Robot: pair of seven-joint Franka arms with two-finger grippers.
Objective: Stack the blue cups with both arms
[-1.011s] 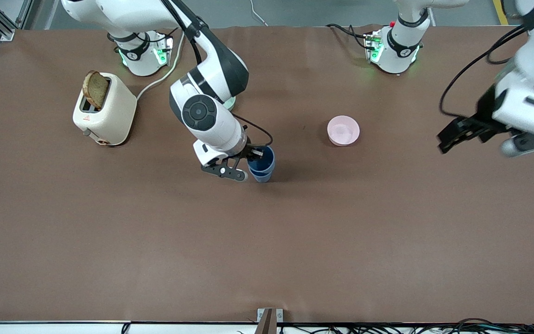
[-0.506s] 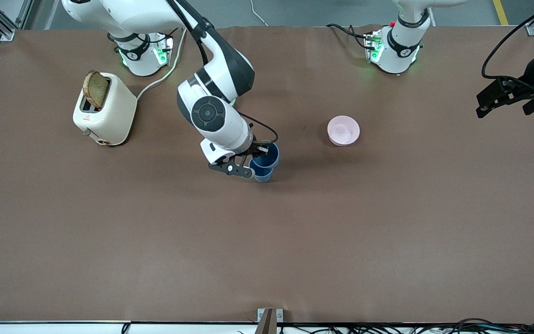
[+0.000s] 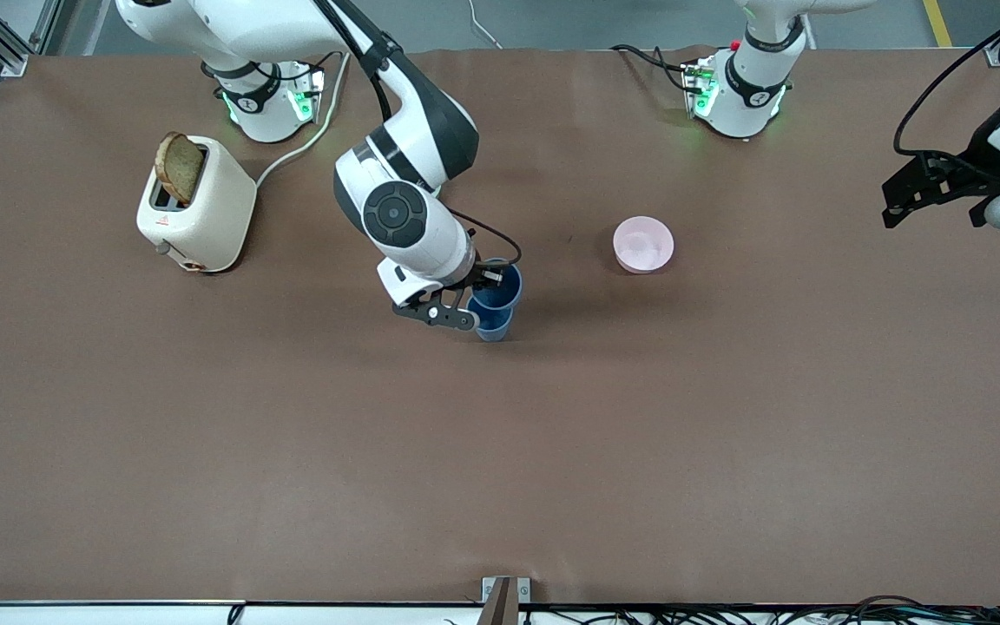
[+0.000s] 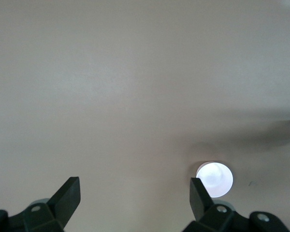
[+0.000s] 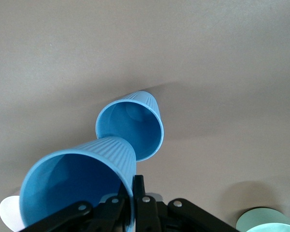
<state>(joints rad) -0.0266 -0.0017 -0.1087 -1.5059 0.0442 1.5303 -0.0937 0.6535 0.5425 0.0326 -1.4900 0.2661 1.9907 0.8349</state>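
Observation:
One blue cup (image 3: 493, 328) stands upright on the table near the middle. My right gripper (image 3: 472, 304) is shut on the rim of the second blue cup (image 3: 497, 286), one finger inside and one outside. It holds that cup tilted just above the standing one. In the right wrist view the held cup (image 5: 77, 188) has its base over the open mouth of the standing cup (image 5: 130, 128), and the right gripper (image 5: 134, 186) pinches its rim. My left gripper (image 3: 899, 204) is open and empty in the air over the left arm's end of the table, and it also shows in the left wrist view (image 4: 134, 191).
A pink bowl (image 3: 642, 244) sits beside the cups toward the left arm's end; it also shows in the left wrist view (image 4: 214, 179). A cream toaster (image 3: 196, 204) holding a slice of bread stands toward the right arm's end. A mint-green bowl (image 5: 268, 222) shows in the right wrist view.
My right gripper has carried the held cup a little sideways over the standing cup. My left gripper has drawn back toward its end of the table.

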